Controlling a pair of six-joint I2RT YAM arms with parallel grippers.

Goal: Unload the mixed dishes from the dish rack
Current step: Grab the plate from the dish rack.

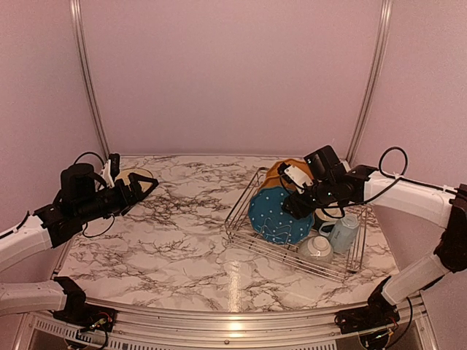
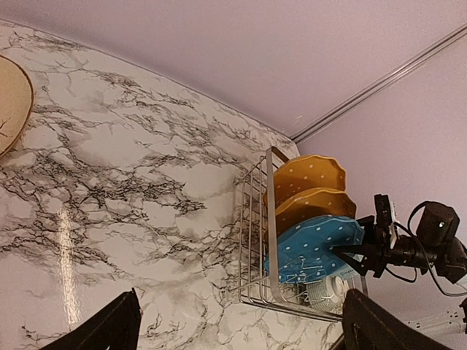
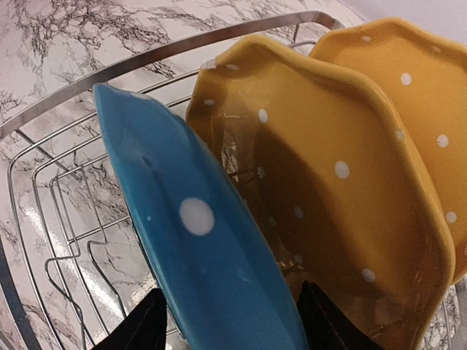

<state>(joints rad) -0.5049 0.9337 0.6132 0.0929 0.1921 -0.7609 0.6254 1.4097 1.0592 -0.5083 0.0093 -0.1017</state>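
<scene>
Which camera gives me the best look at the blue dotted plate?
Top external: the blue plate shows most of its dotted face. Left wrist sees it smaller and slanted; right wrist only its edge, close and cropped.

The left arm (image 1: 44, 219) reaches rightward, high over the table, and the left gripper (image 1: 146, 186) is spread wide and empty. The right arm (image 1: 408, 193) stretches leftward. The right gripper (image 1: 292, 205) tilts down with its fingers (image 3: 142, 328) partly parted, grip unclear.

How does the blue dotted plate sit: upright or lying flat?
Upright: the blue plate stands on edge in the dish rack, beside a yellow plate.

Marble table (image 1: 168, 233): dish rack (image 1: 270, 248), cream plate (image 1: 131, 176)
</scene>
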